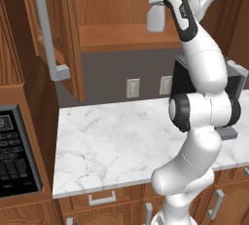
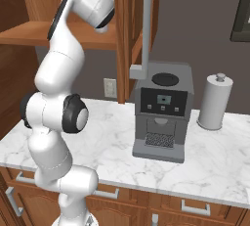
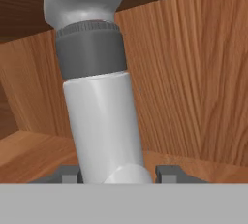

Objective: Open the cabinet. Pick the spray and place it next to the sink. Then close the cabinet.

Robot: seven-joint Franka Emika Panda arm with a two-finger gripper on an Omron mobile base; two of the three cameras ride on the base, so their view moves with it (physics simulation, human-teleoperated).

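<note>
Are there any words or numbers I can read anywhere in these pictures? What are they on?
None can be read.
Microwave: its keypad has rows of buttons with tiny marks, too small and blurred to read.
Coffee machine: its dark front panel has a little screen and small symbols, too small to read.
Spray: plain, no label shows.
Wall outlets: no writing.

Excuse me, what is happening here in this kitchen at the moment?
The white robot arm reaches into the open brown wooden wall cabinet. Its tool is closed on the pale grey-white spray bottle, which looks lifted a little above the shelf. The bottle is not yet out on the white marble counter.
</note>
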